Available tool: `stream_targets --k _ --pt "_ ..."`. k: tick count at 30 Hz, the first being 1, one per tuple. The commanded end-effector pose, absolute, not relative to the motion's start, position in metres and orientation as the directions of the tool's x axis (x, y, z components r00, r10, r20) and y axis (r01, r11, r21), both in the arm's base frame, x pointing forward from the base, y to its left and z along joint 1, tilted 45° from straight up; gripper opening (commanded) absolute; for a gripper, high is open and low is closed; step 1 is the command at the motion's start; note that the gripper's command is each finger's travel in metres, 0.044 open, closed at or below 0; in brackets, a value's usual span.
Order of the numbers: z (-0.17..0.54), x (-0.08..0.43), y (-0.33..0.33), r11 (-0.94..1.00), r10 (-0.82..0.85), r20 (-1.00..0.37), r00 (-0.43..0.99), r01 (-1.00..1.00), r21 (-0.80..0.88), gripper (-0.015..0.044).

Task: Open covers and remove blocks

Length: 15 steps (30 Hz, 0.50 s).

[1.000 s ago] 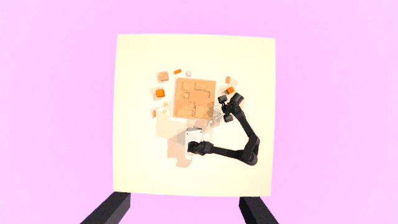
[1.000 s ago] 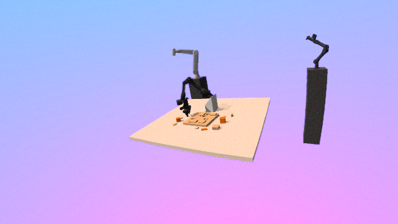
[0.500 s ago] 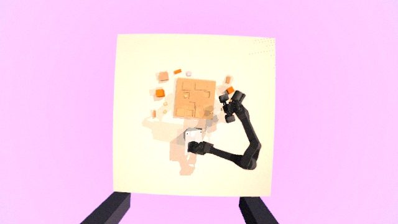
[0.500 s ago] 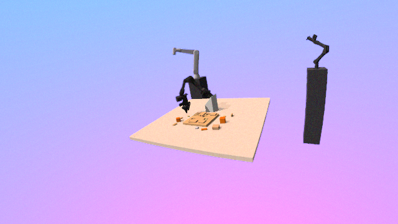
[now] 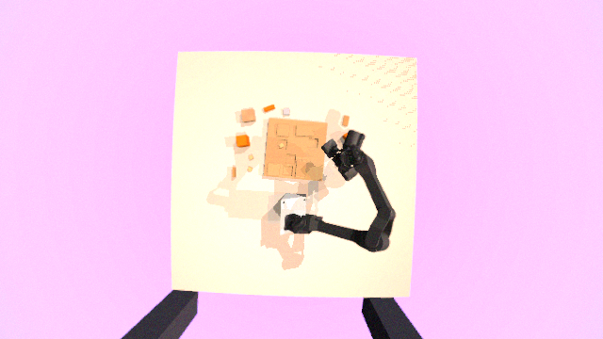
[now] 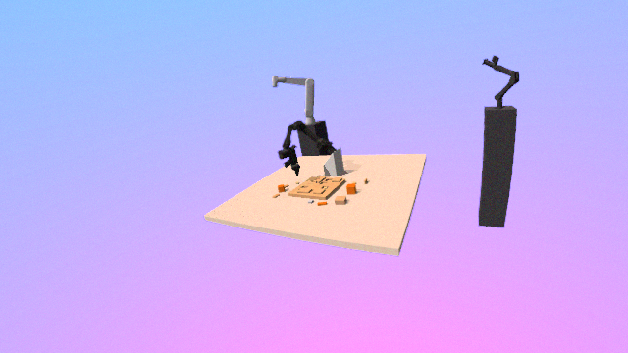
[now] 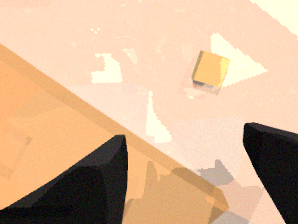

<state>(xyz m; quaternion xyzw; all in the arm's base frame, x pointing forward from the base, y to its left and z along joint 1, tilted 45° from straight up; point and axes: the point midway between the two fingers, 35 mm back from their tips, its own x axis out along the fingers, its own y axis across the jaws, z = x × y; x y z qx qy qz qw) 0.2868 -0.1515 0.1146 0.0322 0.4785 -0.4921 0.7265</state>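
The orange-tan puzzle board (image 5: pixel 270 155) (image 6: pixel 308 196) (image 7: pixel 50 125) bears several flat covers and well outlines; how far each is open is too small to tell. A small yellow piece (image 5: pixel 281 145) shows on the board's left half. My gripper (image 5: pixel 338 160) (image 6: pixel 297 174) (image 7: pixel 185 139) is open and empty, above the board's edge and the table beside it. A yellow block (image 7: pixel 211 70) (image 6: pixel 297 182) rests on the table clear of the board, beyond the fingertips in the wrist view. An orange cube (image 5: pixel 242 140) (image 6: pixel 351 189) and a tan block (image 5: pixel 248 115) (image 6: pixel 340 200) lie beside the board.
An orange bar (image 5: pixel 268 108) (image 6: pixel 322 203), a white block (image 5: pixel 286 111) (image 6: pixel 310 201), two small yellow pieces and a tan bar (image 5: pixel 233 172) lie around the board. Another tan piece (image 5: pixel 346 121) and an orange block (image 6: pixel 281 188) lie on the gripper's side. A grey wedge (image 6: pixel 334 165) stands behind.
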Motion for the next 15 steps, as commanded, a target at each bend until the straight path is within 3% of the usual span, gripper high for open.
stream_targets --k 1,7,15 --pt "0.1 0.299 -0.137 0.626 -0.666 -0.744 0.056 0.584 -0.517 0.0151" --pt "0.081 0.31 -0.115 0.722 -0.65 -0.758 0.054 0.356 -0.594 0.0" --pt "0.057 0.327 -0.087 0.759 -0.645 -0.762 0.051 -0.069 -0.647 0.0"
